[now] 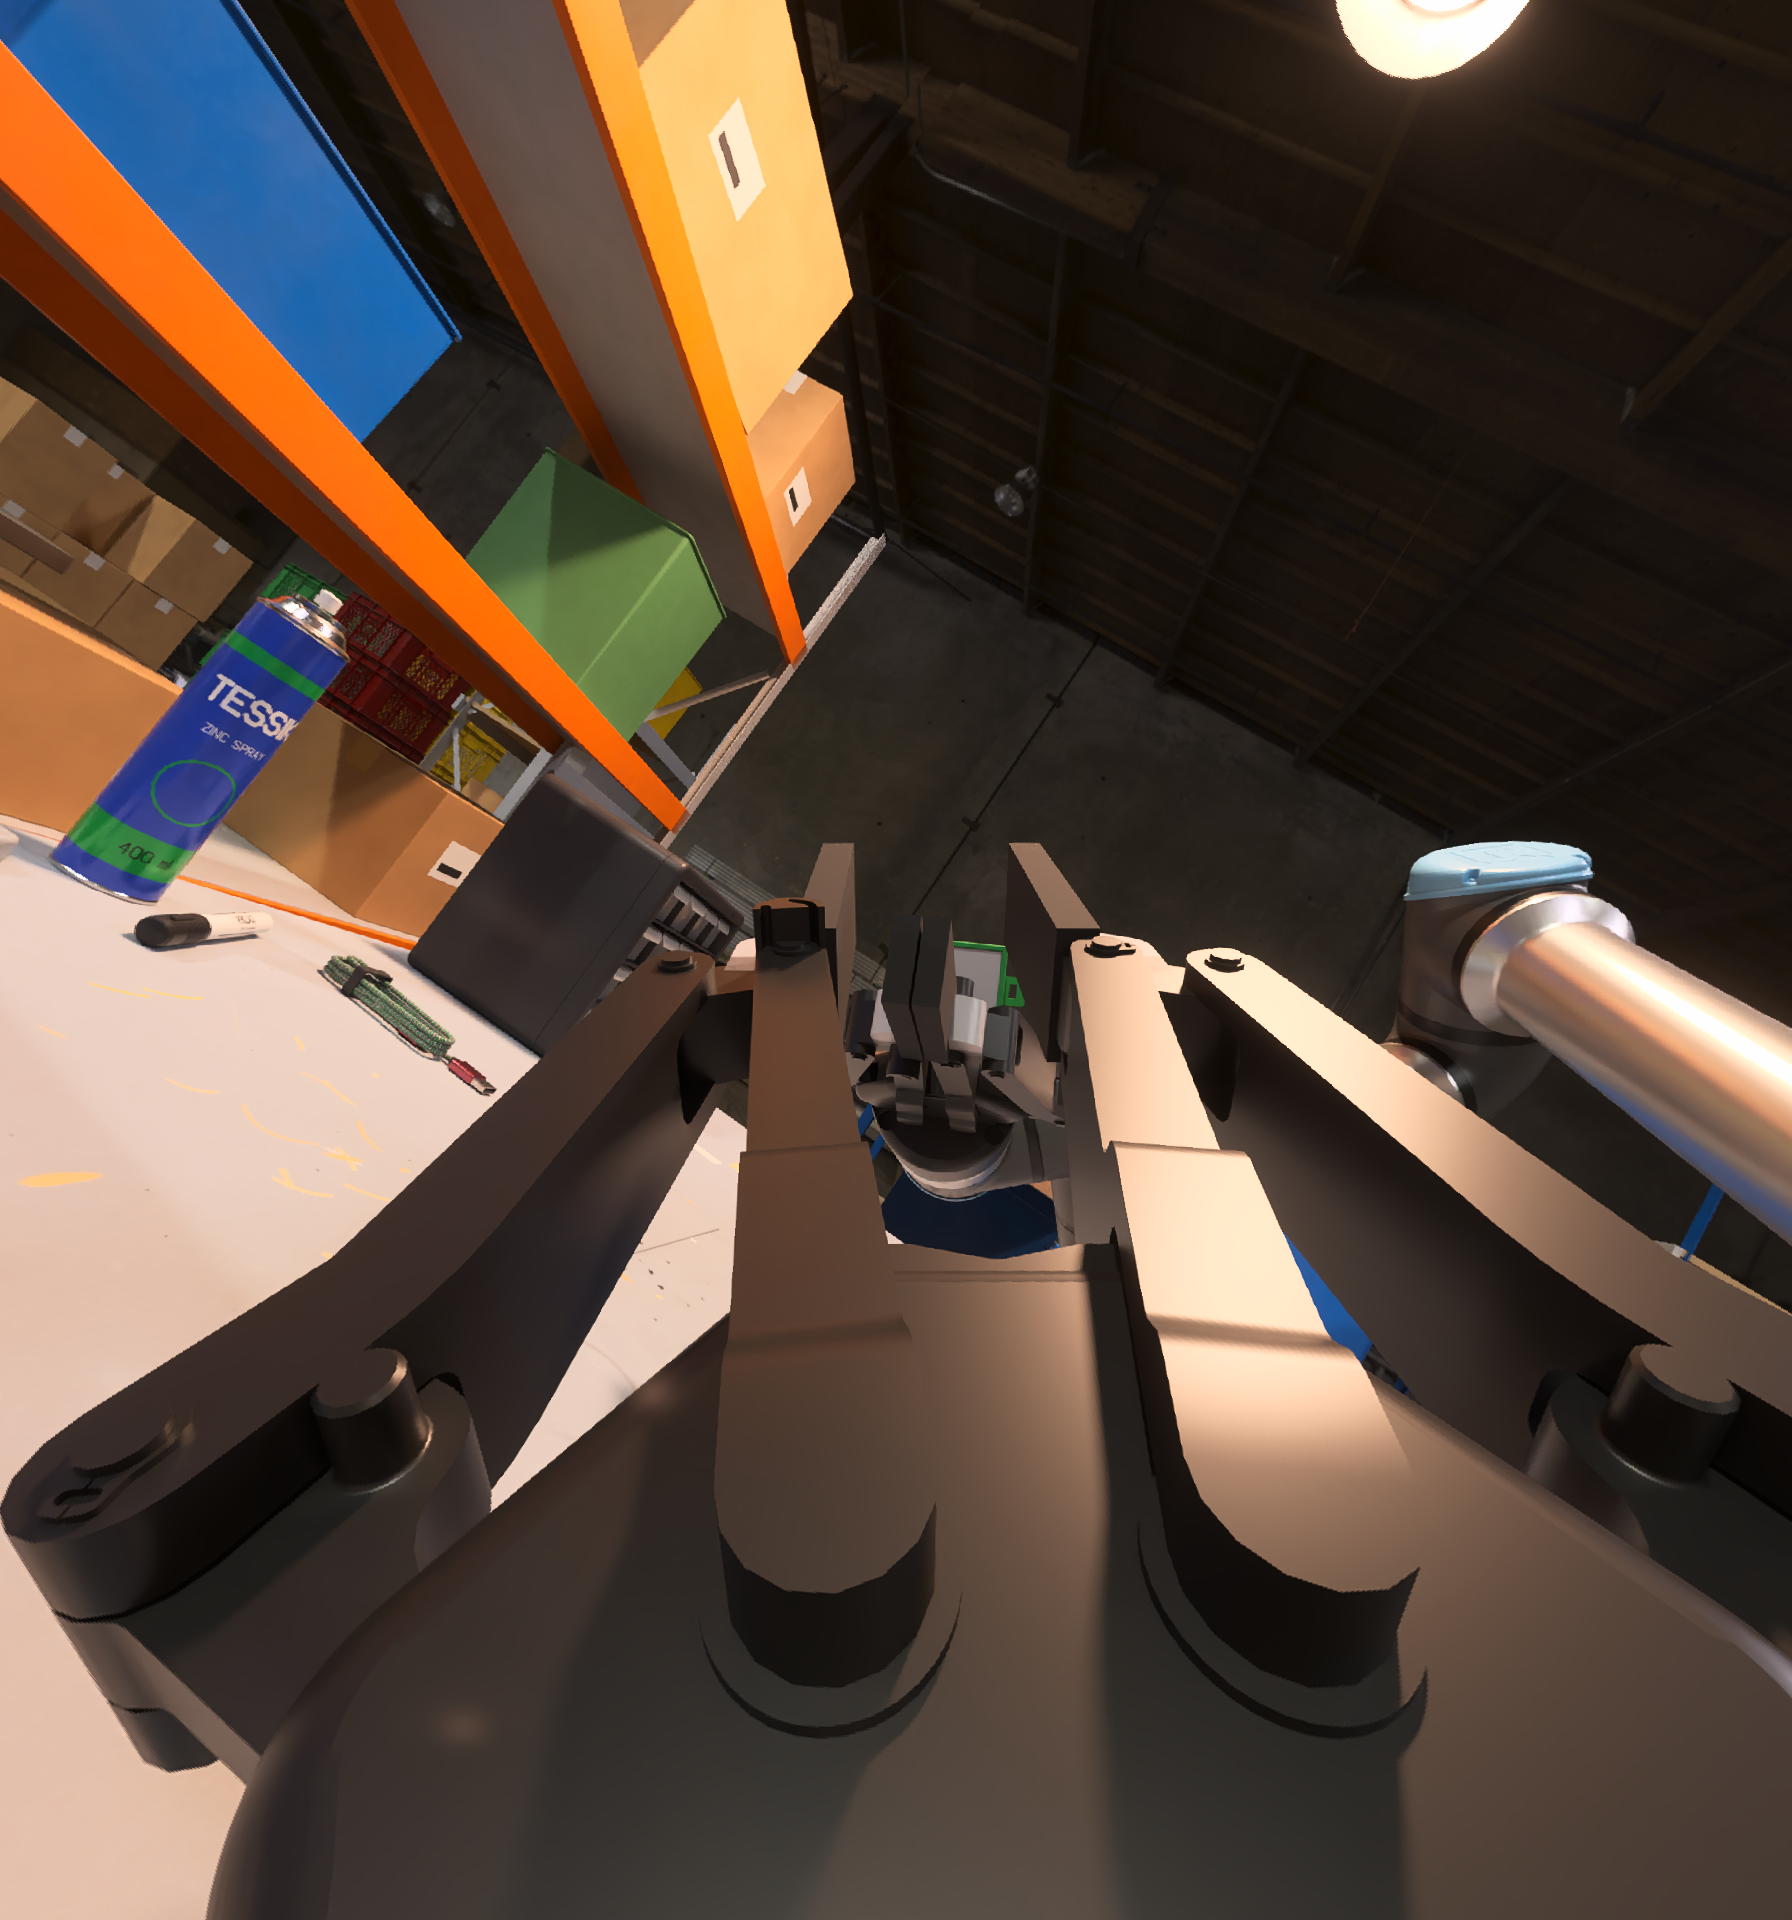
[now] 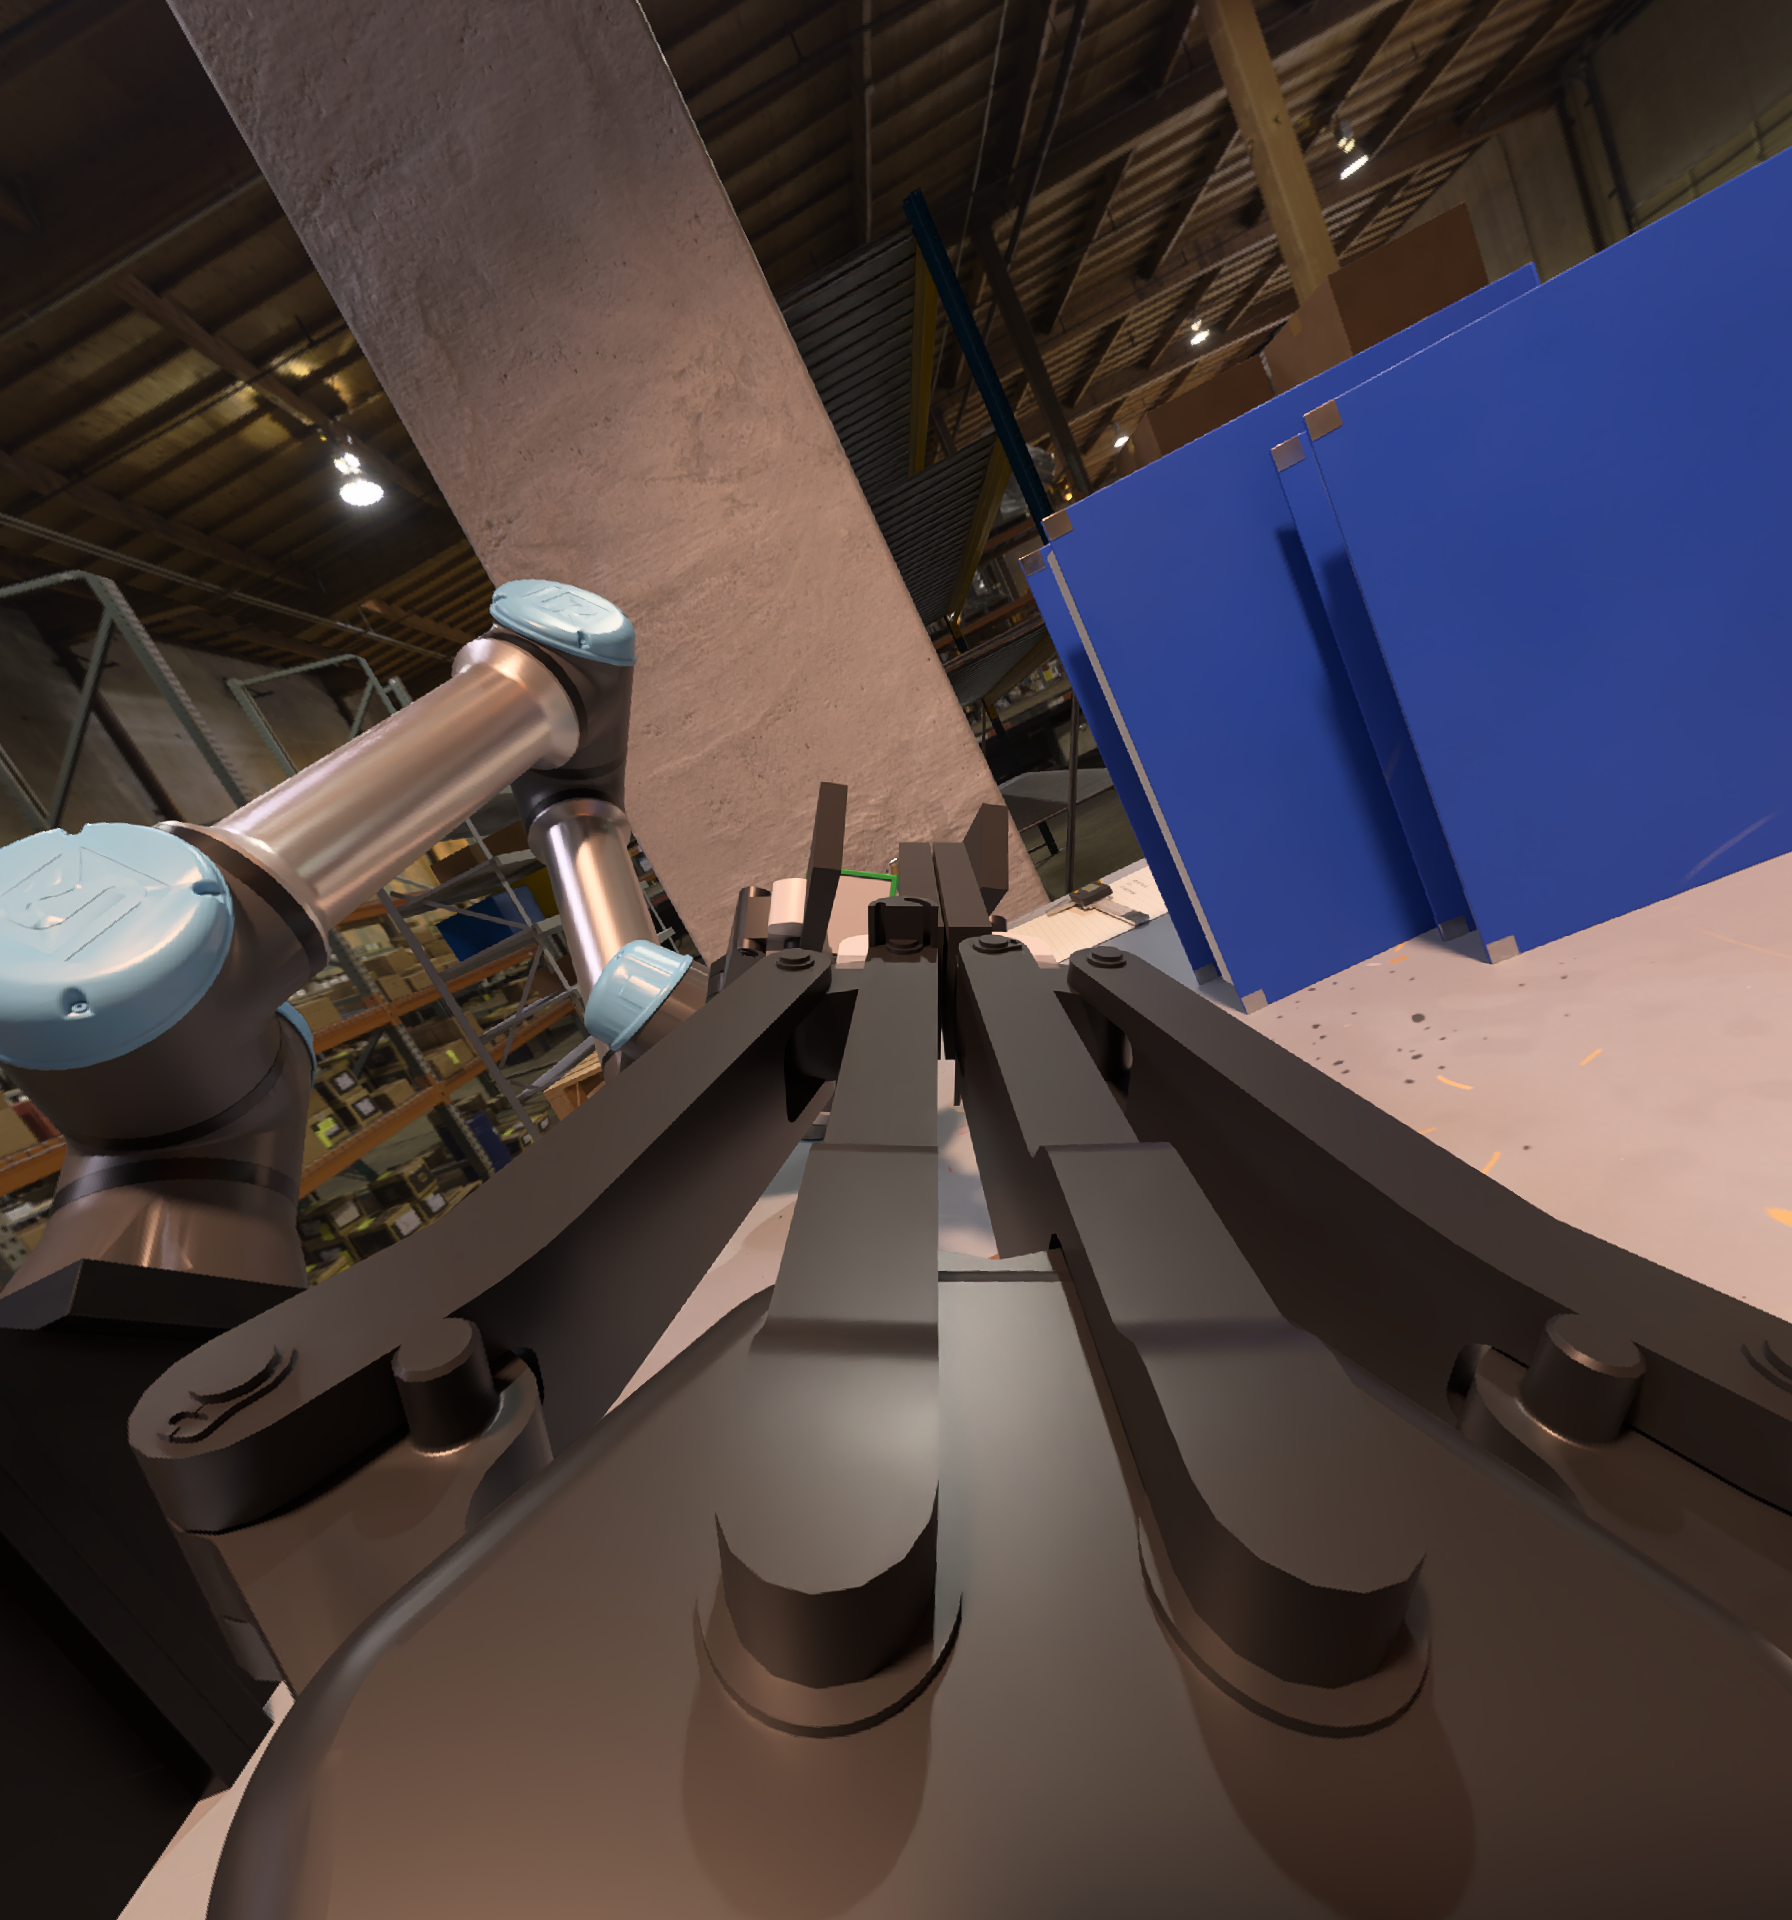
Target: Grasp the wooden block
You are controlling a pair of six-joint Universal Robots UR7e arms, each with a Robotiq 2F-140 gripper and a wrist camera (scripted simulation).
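The desk (image 1: 92, 1195) is a pale, paint-flecked top, and neither wrist view shows a wooden block anywhere on it. I cannot say where the block is; both cameras tilt up toward racking and ceiling, so it may lie below their sight.

Along the desk's far edge in the left wrist view, before a long cardboard box (image 1: 61, 717) on the rack behind, sits a dark box (image 1: 549, 904), pushed back as if to keep the working middle free. In the right wrist view tall blue panels (image 2: 1494, 644) stand upright along the far right edge, like a backdrop fencing that side.

The left gripper (image 1: 931, 883) hangs above the desk with its fingers spread, a clear gap between them and nothing in it. That looks like readiness to take something. Facing it through that gap is the right gripper (image 2: 933, 868), its fingers pressed together with no object between them, so it seems simply parked.

A blue spray can (image 1: 201, 743) stands upright near the far left corner, just in front of the cardboard box. A green braided cable (image 1: 398, 1013) lies bundled beside the dark box. Between can and cable, a black-capped marker (image 1: 201, 925) lies flat.

With the block unseen, I judge the grasp has not begun; either arm would first have to tip down.
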